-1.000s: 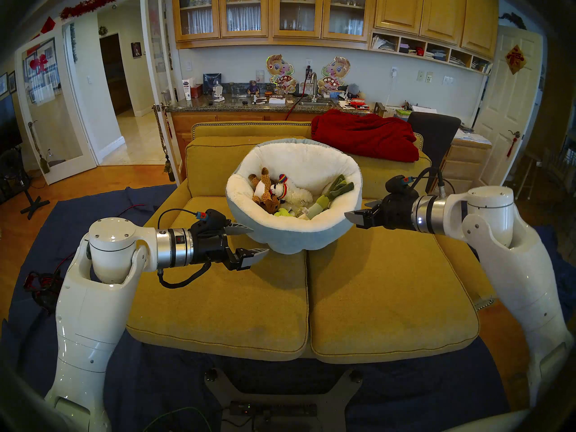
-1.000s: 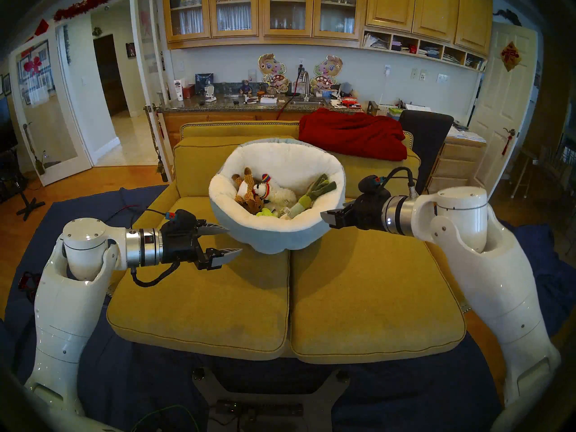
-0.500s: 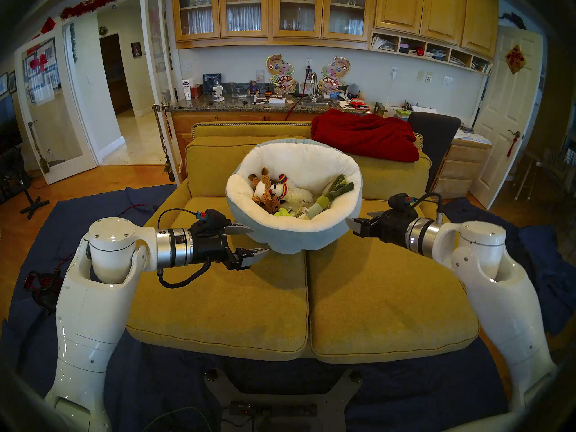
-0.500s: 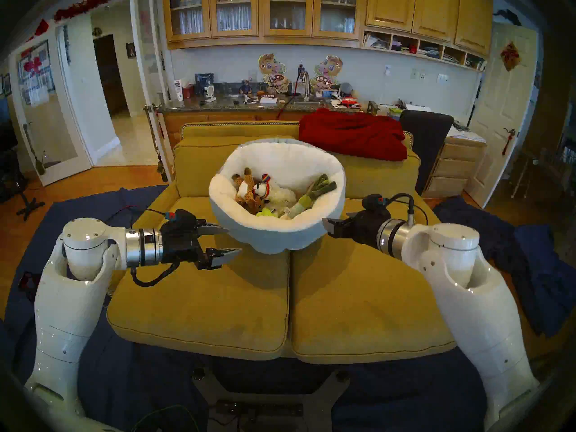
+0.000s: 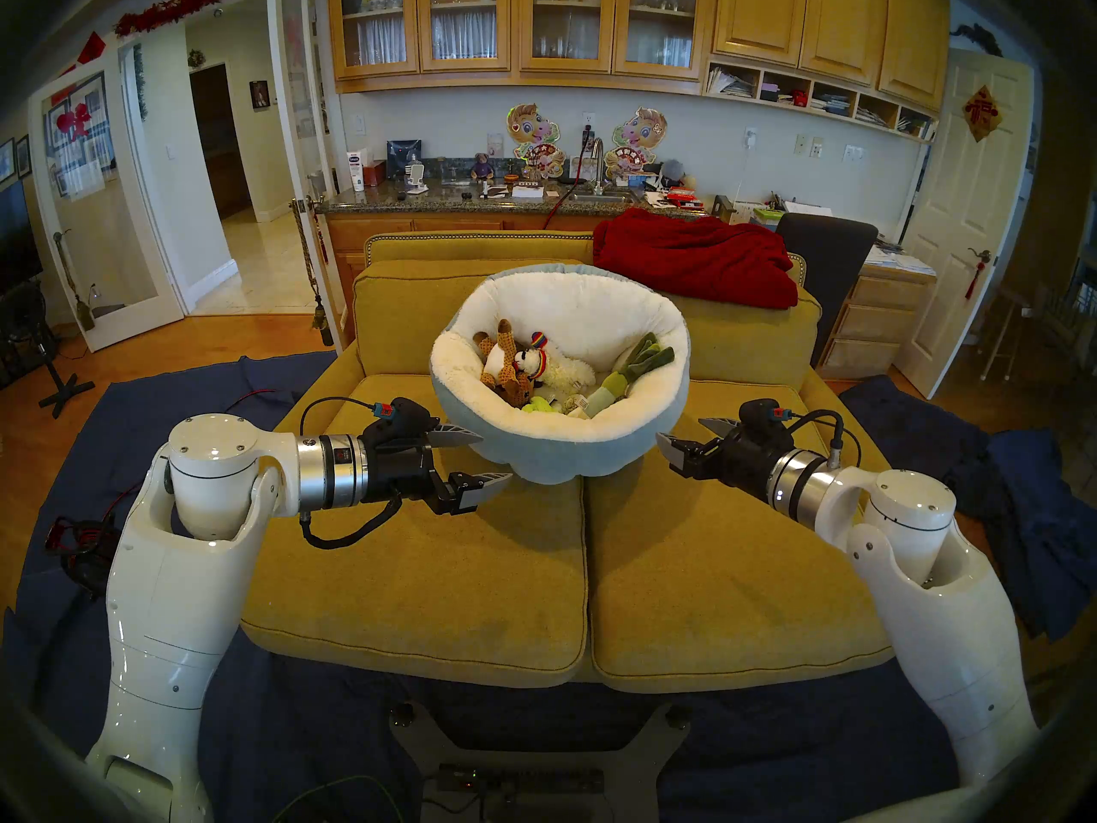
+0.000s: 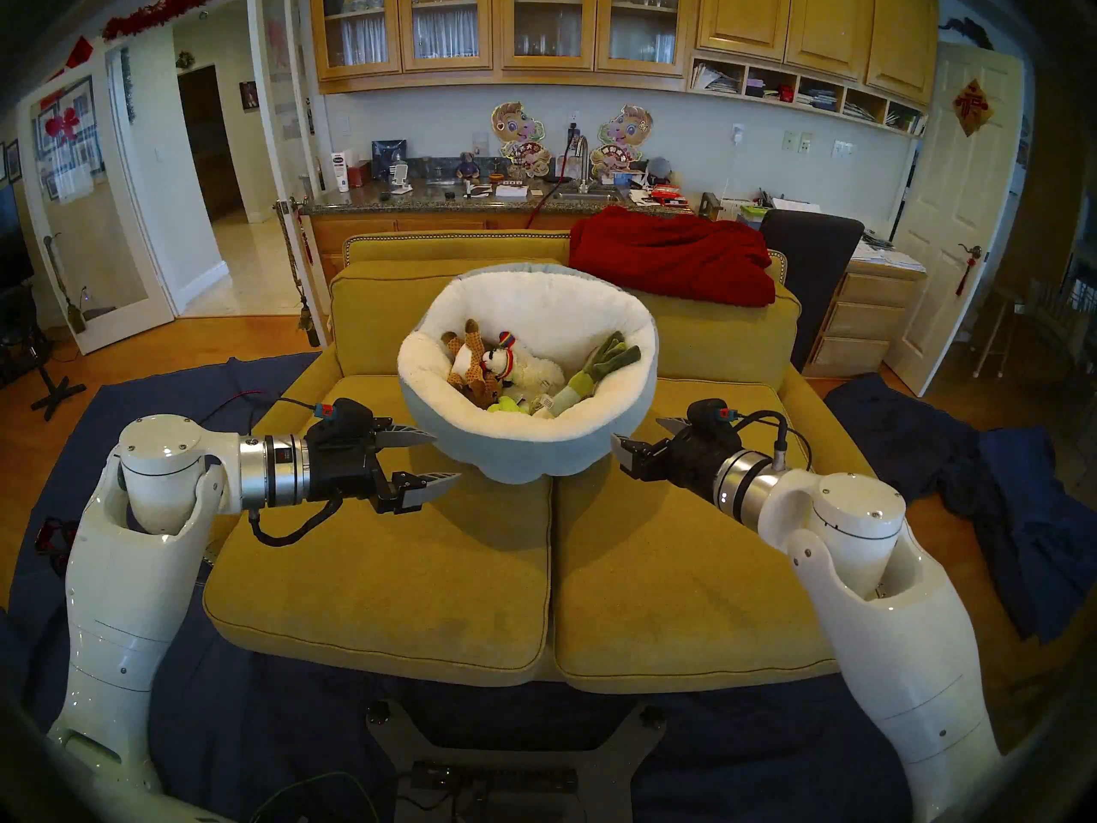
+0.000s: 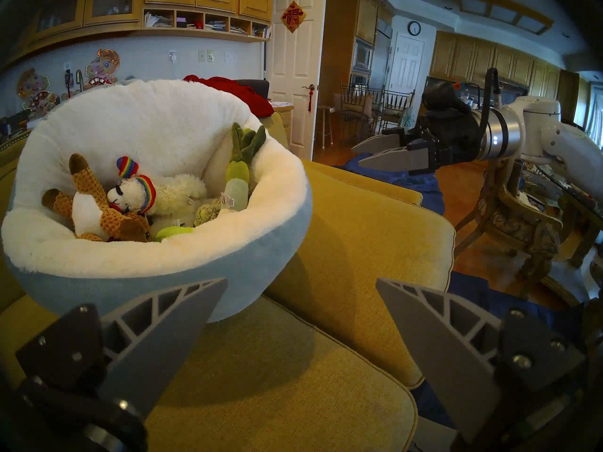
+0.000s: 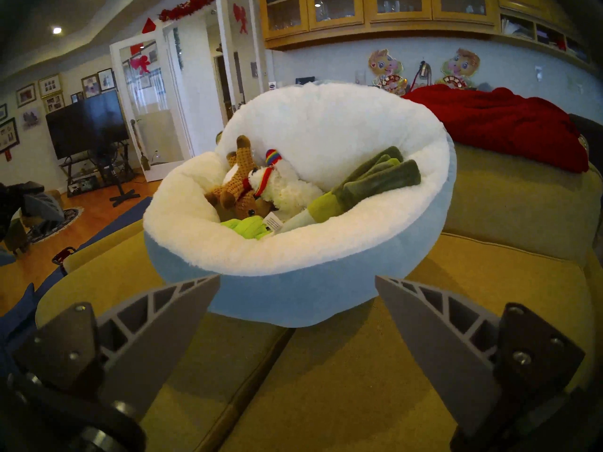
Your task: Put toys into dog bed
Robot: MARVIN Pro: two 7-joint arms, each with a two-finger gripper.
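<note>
While both my grippers hang spread and empty, left gripper at nine o'clock and right gripper at three flank the dog bed; beyond its rim, reindeer, lamb, cactus and leek lie inside, none left outside, I judge.

Head pair high, looking down and forward over the sofa with the dog bed at 12 o'clock; wrist views low and near, left from 8 o'clock, right from 4 o'clock, all four sharing the dog bed.
</note>
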